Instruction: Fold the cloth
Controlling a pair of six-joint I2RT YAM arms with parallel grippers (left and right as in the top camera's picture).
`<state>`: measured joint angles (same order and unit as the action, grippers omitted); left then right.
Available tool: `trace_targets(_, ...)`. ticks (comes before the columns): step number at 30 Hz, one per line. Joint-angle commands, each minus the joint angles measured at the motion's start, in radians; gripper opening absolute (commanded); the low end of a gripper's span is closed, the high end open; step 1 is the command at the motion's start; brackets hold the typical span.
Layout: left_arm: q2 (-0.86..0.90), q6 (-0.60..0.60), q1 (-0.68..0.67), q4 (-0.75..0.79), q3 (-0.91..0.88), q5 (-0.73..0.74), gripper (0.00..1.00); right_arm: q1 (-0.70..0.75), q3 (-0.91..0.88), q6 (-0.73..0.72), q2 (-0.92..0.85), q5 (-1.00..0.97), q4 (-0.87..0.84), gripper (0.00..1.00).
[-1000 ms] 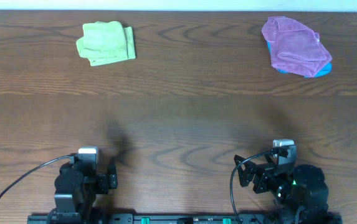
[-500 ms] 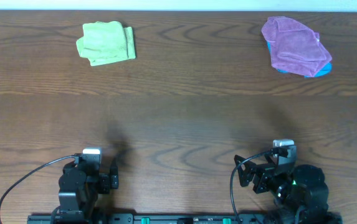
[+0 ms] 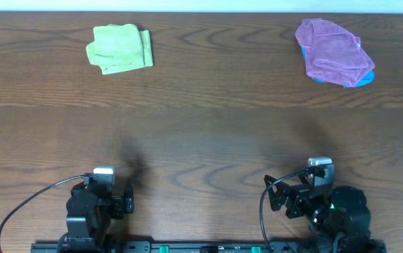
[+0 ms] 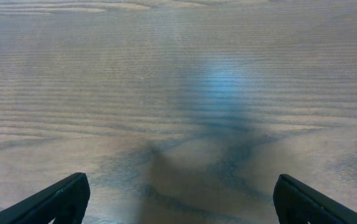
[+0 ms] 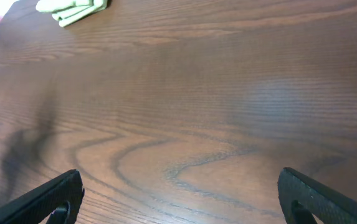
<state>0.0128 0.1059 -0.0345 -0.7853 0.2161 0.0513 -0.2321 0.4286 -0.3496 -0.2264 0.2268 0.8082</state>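
The cloth (image 3: 119, 48) is lime green and lies folded into a small bundle at the far left of the table; its edge also shows at the top left of the right wrist view (image 5: 72, 9). My left gripper (image 3: 110, 193) rests at the near edge, far from the cloth. In its wrist view it (image 4: 181, 186) stands open over bare wood, with nothing between the fingers. My right gripper (image 3: 301, 191) sits at the near right. It (image 5: 181, 180) is open too, with only table between its fingertips.
A crumpled purple cloth (image 3: 333, 50) lies at the far right on top of something blue (image 3: 363, 79). The dark wooden table (image 3: 208, 133) stretches between the cloths and both arms. Cables loop beside each arm base at the near edge.
The left arm shifted slightly right and settled lower at the near edge, then held still. The right arm and both cloths have not moved.
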Motion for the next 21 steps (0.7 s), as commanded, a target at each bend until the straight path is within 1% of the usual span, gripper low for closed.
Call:
trace_targets(1, -0.009, 0.013, 0.004, -0.026, -0.037, -0.007, 0.95, 0.013, -0.003, -0.013, 0.005, -0.011, 0.000, 0.99)
trace_targets(4, -0.009, 0.013, 0.004, -0.026, -0.037, -0.007, 0.96, 0.014, -0.003, -0.010, 0.006, -0.029, 0.002, 0.99)
trace_targets(10, -0.009, 0.014, 0.004, -0.026, -0.037, -0.007, 0.95, 0.064, -0.015, -0.018, 0.023, -0.259, -0.008, 0.99)
trace_targets(12, -0.009, 0.013, 0.004, -0.026, -0.037, -0.007, 0.95, 0.079, -0.029, 0.035, 0.042, -0.310, -0.008, 0.99)
trace_targets(13, -0.009, 0.013, 0.004, -0.026, -0.037, -0.007, 0.95, 0.089, -0.041, 0.088, 0.059, -0.314, -0.008, 0.99)
trace_targets(15, -0.009, 0.014, 0.004, -0.026, -0.037, -0.007, 0.95, 0.109, -0.066, 0.139, 0.091, -0.313, -0.008, 0.99)
trace_targets(18, -0.009, 0.013, 0.004, -0.026, -0.037, -0.007, 0.95, 0.151, -0.119, 0.190, 0.153, -0.313, -0.008, 0.99)
trace_targets(21, -0.009, 0.013, 0.004, -0.026, -0.037, -0.007, 0.95, 0.189, -0.152, 0.203, 0.189, -0.307, -0.007, 0.99)
